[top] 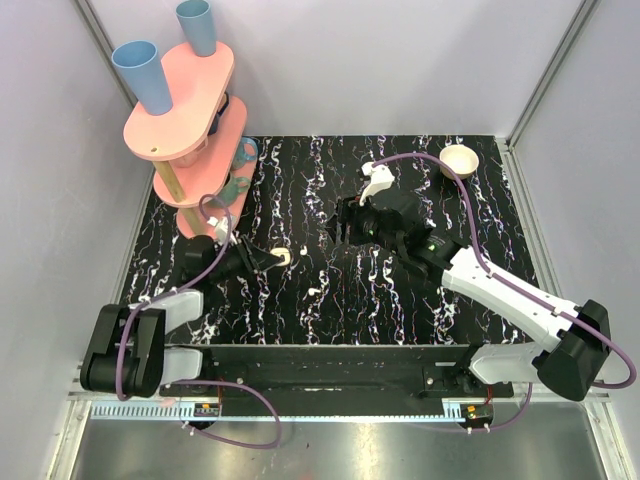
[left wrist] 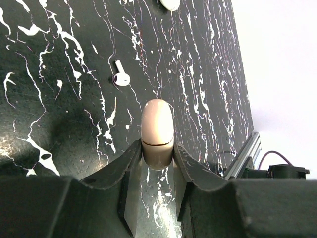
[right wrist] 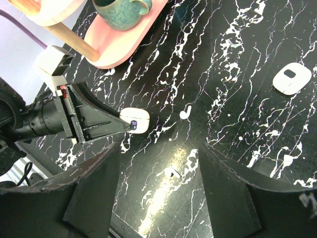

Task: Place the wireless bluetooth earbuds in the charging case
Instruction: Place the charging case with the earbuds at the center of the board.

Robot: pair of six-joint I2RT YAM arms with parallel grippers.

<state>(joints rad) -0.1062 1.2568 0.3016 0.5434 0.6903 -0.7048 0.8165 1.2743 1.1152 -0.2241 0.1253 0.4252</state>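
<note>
Nearest the lens, the left gripper pinches the charging case, a cream oval with its lid seam closed, fingers tight on both sides. Whether the case touches the black marbled table I cannot tell. An earbud lies on the table just beside the case, beyond its free end. A second earbud lies near the case. Over the table near the case hangs the right gripper, jaws spread wide and holding nothing.

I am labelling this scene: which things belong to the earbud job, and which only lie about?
Job: case, held by left gripper; two loose earbuds.
Lying about: pink stand, blue cups, mug, white piece.
</note>
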